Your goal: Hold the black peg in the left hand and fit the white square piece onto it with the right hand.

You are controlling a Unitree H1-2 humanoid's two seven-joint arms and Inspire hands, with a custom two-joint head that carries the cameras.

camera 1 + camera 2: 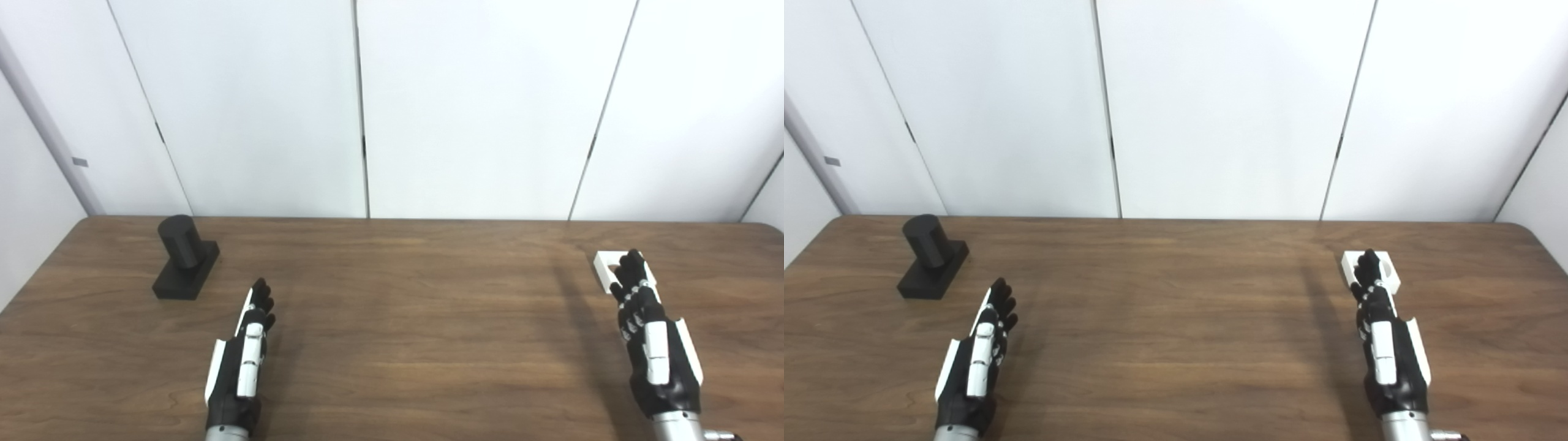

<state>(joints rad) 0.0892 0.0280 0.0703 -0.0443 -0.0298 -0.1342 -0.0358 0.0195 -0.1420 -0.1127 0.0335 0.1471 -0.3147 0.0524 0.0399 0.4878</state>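
Note:
The black peg [182, 254], a round post on a flat black base, stands at the far left of the wooden table [416, 294]. My left hand [245, 355] hovers open to its lower right, well apart from it. At the far right lies the white square piece [1387, 271] with a round hole in it. My right hand [649, 334] is stretched out open above it, and its fingertips cover the middle of the piece. Neither hand holds anything.
White wall panels [367, 110] rise directly behind the table's back edge. The table's left and right edges lie close to the peg and the white piece.

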